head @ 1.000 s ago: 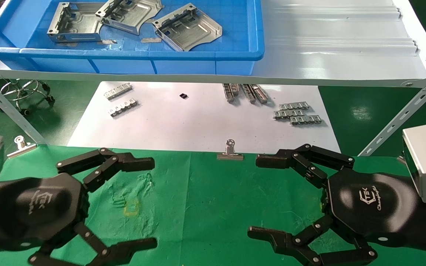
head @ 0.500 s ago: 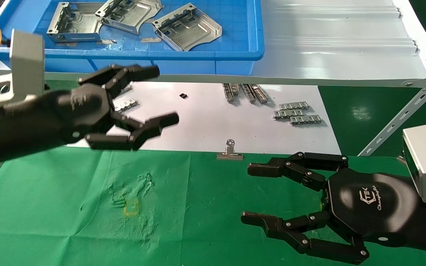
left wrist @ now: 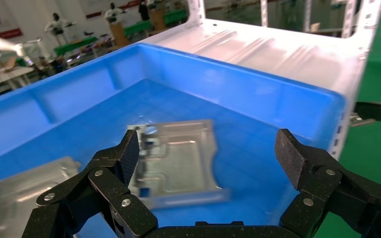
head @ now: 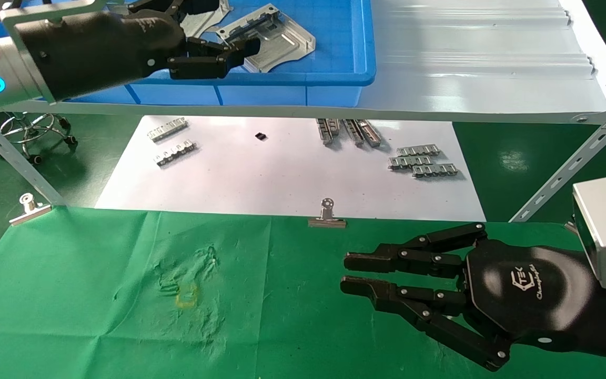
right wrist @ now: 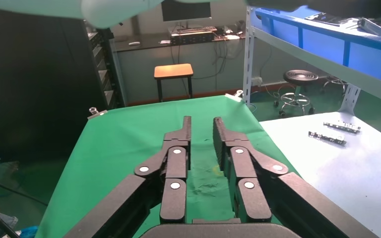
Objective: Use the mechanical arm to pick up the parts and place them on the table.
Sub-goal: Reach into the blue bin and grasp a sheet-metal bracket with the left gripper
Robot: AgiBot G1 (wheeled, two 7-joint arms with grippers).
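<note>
Right black jointed hand (head: 344,273) high over the wrinkled bright green cloth surface (head: 124,316), fingers drawn nearly together, holding nothing. Beyond the cloth edge, white paper sheet (head: 282,173) with small silver toothed strips (head: 423,162). Farther back, blue plastic bin (head: 334,79) on the white ribbed metal shelf (head: 482,63). Left black jointed hand (left wrist: 206,153) above bin, fingers spread wide apart, over a shiny silver stamped sheet-metal plate (left wrist: 178,161) lying on bin floor; second plate (left wrist: 15,193) beside it

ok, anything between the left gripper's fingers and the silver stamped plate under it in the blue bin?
Nothing. In the left wrist view the open left gripper frames the silver stamped plate lying on the blue plastic bin floor, only clear air between.
</note>
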